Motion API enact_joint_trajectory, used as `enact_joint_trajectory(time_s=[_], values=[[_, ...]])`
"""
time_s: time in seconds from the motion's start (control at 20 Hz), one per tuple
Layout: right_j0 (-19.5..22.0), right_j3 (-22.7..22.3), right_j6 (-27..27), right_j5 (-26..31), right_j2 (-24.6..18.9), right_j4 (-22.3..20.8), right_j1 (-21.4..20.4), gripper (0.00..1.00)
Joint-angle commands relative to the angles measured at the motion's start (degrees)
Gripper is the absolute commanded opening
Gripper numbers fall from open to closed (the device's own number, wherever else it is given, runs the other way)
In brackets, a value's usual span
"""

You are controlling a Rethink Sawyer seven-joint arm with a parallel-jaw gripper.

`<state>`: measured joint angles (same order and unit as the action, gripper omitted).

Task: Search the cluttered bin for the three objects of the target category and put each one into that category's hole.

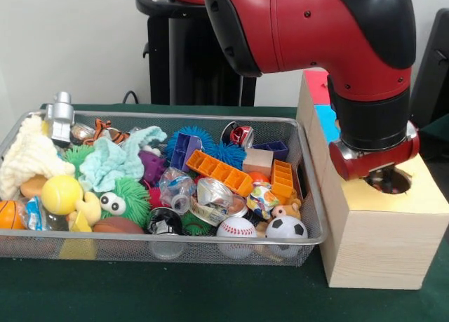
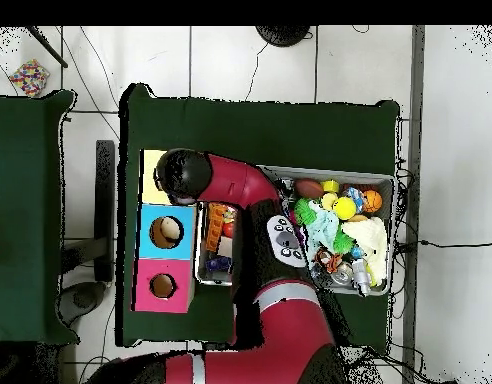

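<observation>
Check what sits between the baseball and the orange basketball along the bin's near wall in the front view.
In the front view, between the baseball and the orange basketball lie a black can, a brown ball, a green fuzzy toy with eyes and a yellow ball.

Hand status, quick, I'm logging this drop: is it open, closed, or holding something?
Hand: partly open; whether it holds something cannot be told. It is down in the hole of the yellow-topped box, hidden by the wrist.

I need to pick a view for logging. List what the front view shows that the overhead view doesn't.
Front only: single toys in the wire basket, like the baseball and soccer ball, and the arm's end in the yellow box's hole. Overhead only: the blue and red boxes' holes, the surrounding floor. Both: arm, basket, yellow box.
</observation>
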<state>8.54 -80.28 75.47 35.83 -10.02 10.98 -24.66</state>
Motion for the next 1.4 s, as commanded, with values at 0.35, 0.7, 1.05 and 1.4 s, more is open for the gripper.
enact_joint_trajectory(time_s=[0.35, 0.7, 1.05, 1.4], values=[[5.44, -2.91, 7.21, 8.40, 2.94, -2.43, -1.84, 0.00], [6.43, -3.58, 6.75, 7.13, 1.30, -1.66, -2.15, 0.00], [6.46, -4.62, 7.71, 7.54, 1.68, -1.16, -2.66, 0.00], [6.61, -4.68, 7.60, 7.42, 1.39, -1.30, -2.69, 1.00]])
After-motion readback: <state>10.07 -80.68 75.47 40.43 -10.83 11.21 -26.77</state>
